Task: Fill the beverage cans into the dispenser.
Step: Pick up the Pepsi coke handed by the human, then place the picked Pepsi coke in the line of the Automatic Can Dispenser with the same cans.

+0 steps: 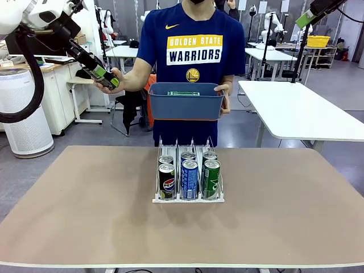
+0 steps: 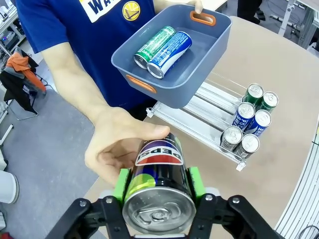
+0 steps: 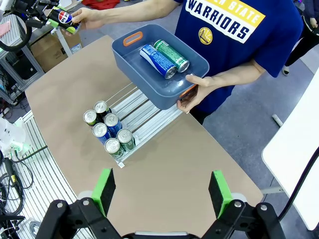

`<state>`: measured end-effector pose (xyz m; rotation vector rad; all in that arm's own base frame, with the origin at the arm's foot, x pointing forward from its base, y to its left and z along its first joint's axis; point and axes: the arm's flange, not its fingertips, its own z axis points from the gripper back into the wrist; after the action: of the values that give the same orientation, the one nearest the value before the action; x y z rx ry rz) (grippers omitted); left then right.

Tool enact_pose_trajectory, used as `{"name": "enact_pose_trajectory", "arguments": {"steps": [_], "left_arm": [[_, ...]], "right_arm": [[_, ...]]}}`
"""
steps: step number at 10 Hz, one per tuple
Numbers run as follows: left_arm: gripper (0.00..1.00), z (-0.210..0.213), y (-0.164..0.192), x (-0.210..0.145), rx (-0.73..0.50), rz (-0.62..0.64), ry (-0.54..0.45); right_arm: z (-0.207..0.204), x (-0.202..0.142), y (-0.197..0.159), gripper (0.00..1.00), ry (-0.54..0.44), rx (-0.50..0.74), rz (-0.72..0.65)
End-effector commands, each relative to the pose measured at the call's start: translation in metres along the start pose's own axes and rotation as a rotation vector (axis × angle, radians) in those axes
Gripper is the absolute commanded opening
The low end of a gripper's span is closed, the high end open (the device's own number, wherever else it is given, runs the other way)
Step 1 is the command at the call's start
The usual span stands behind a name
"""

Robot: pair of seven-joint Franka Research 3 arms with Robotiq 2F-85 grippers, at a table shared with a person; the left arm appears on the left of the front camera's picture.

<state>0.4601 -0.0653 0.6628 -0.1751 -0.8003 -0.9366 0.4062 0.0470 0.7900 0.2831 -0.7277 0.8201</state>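
Left gripper is clamped tight on the black Pepsi can, the person's hand cupped around it just past the pads, the dispenser farther out beyond the fingertips, and the right gripper gaping wide.

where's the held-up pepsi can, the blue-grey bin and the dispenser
pepsi can [image 2: 164,174], left wrist view, black side beside the logo
blue-grey bin [image 1: 185,108], front view, middle of its front wall
dispenser [image 3: 147,119], right wrist view, bare lanes behind the cans
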Motion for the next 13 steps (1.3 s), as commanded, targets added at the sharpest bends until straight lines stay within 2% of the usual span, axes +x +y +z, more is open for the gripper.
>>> {"name": "enact_pose_trajectory", "arguments": {"steps": [1,2,3,13], "left_arm": [[0.00,0.0031,0.0015,-0.0051,-0.007,-0.008,0.011],[0.00,0.0024,0.0000,-0.0028,-0.013,0.006,0.005],[0.48,0.0001,0.0000,-0.0001,-0.001,0.000,0.000],[0.48,0.0001,0.0000,-0.0001,-0.001,0.000,0.000]], "right_arm": [[-0.0006,-0.0015,0.0011,1.00,0.005,0.006,0.002],[-0.0006,-0.0015,0.0011,1.00,0.005,0.006,0.002],[-0.0006,-0.0015,0.0011,1.00,0.005,0.006,0.002],[-0.0006,-0.0015,0.0011,1.00,0.005,0.006,0.002]]}}
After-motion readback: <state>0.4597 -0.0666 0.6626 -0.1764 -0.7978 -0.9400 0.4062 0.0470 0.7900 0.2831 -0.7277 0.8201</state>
